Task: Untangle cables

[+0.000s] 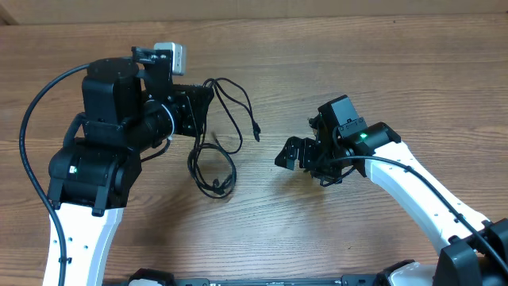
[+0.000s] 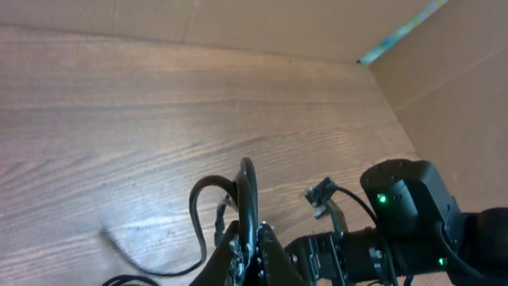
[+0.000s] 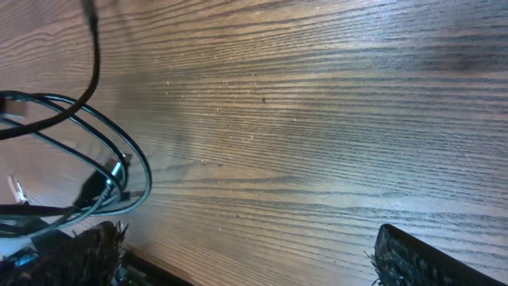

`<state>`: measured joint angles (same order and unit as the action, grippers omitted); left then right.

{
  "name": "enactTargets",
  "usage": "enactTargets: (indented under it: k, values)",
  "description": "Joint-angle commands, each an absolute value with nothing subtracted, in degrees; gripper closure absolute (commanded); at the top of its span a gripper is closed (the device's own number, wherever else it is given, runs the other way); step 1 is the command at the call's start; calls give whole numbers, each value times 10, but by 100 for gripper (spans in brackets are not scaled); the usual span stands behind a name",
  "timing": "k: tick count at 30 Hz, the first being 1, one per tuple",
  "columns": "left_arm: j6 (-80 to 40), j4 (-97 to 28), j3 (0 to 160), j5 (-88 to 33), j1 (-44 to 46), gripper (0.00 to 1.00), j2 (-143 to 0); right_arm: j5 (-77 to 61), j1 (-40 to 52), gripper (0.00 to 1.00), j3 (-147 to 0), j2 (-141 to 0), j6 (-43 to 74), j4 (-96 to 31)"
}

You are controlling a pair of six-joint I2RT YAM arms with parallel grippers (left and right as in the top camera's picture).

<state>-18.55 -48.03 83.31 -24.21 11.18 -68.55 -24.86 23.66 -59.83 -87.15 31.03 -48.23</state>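
I was at the first real step of the untangling - one end of the knot pinned, nothing pulled free yet. My left tool [image 1: 206,99] was fully shut on the cables [image 1: 217,186]. In the left wrist view a strand arched up out of its closed tips and curled back down.

From that left tool the thin black cords hung down above the table [image 1: 357,63]. A couple of long loops swung away to its right, one ending in a plug tip [image 1: 256,137] hanging free. A tighter ring of cord hung in the air just below it, toward my own side. I could not tell from any view how many cords there were, or exactly where they crossed.

My right tool [image 1: 290,155] sat further out to the right of the left tool, beyond the loose plug tip, with bare table between it and the cords. Its fingers [image 3: 421,254] stood as wide apart as they go and held nothing; its own camera showed the loops just off to one side.

As I judged it, the next move was the right arm's - reach in to a single strand, probably the one with the free tip, close on that alone, then draw it away from the left tool while the left held firm. Catching two strands at once would only tighten the snarl.
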Motion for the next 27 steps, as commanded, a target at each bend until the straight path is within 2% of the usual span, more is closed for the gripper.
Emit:
enactTargets:
  k: [1, 13, 27]
  values:
    - [-194, -483, 842, -253, 109, 96, -687, -240, 237, 0, -601, -856, 303, -481]
    - [-254, -543, 841, -260, 112, 96, -741, -240, 237, 0, -601, -856, 303, -481]
    - [-254, -599, 841, -270, 174, 96, -787, -240, 237, 0, -601, -856, 303, -481]
